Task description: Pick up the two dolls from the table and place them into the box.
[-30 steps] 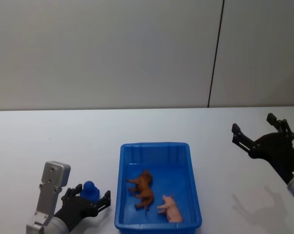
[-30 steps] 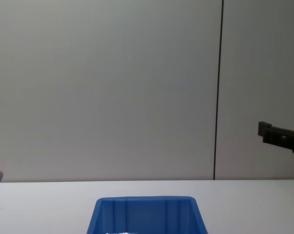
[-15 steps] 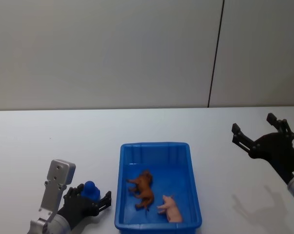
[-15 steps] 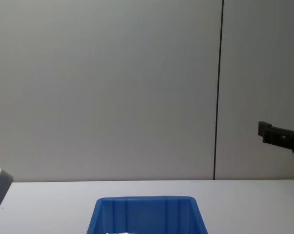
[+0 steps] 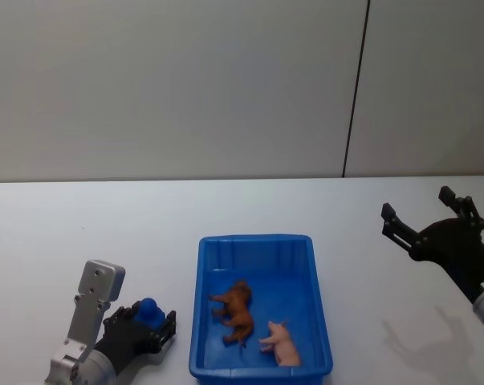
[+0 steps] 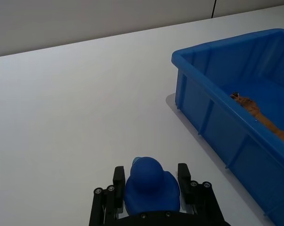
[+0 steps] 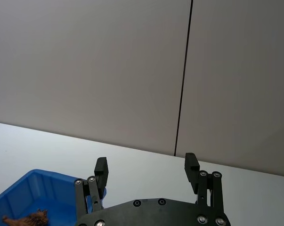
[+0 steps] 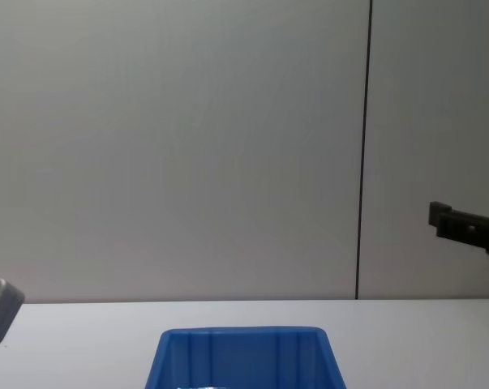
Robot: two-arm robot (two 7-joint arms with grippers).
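1. Blue duck toy (image 6: 147, 184): clamped in the left gripper (image 5: 149, 325) jaws, low over the worktop (image 5: 105, 233), just left of the box (image 5: 258, 241).
2. Brown toy animal, pink toy pig: lying inside the box.
3. Right gripper (image 5: 425, 215): jaws wide, empty, raised well right of the box.

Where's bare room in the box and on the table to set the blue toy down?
In the box, the floor by the far wall and the near-left corner are bare; the brown toy animal and pink toy pig crowd the middle and near-right. The table is bare left of the box, beyond the left gripper holding the blue toy.
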